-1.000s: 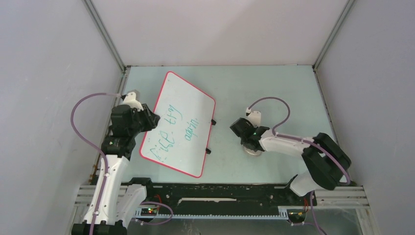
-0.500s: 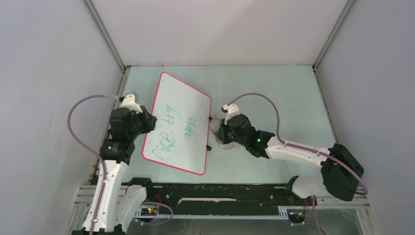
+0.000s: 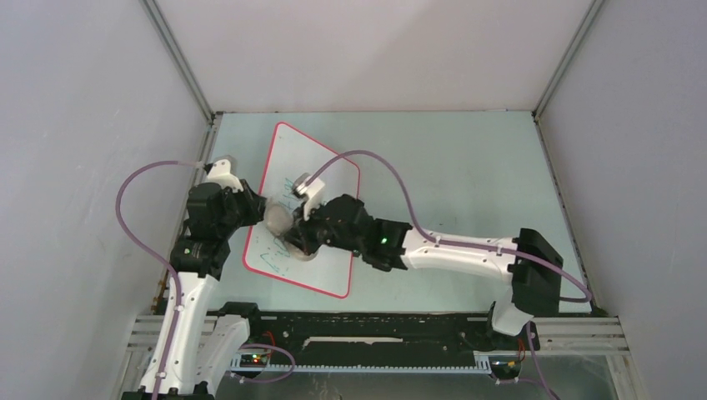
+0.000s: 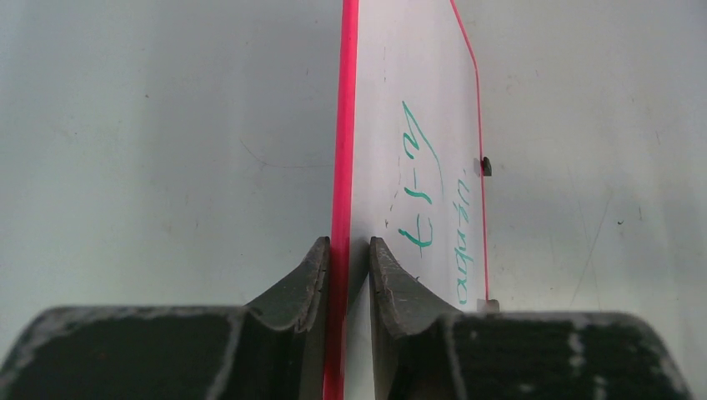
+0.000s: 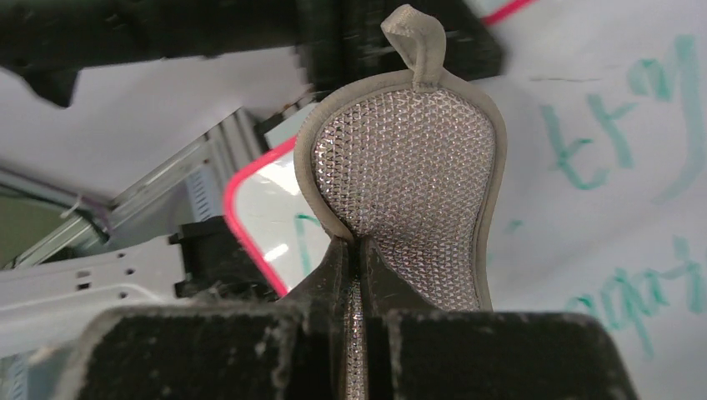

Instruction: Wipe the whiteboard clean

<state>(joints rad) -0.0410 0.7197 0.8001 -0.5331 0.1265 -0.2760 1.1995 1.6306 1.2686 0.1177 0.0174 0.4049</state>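
Observation:
The whiteboard (image 3: 323,178) lies left of the table's middle, white with a red-pink rim and green handwriting (image 4: 421,179). My left gripper (image 3: 260,207) is shut on its left rim; in the left wrist view the jaws (image 4: 350,250) straddle the red edge. My right gripper (image 3: 293,237) reaches over the board's middle and is shut on a grey knobbly cloth pad (image 5: 408,167). The pad (image 3: 279,218) hangs over the writing near the left rim. Green letters (image 5: 613,142) show to the pad's right. The right arm hides much of the board's lower part.
A small black clip (image 4: 486,167) sits on the board's right edge. The pale green table top (image 3: 467,167) is walled by grey panels on three sides. A black and metal rail (image 3: 383,342) runs along the near edge. The left arm's black body (image 5: 167,33) is close behind the pad.
My right arm swung left from the table's right side onto the board, carrying the pad. The left jaws closed further on the rim, and the board turned slightly.

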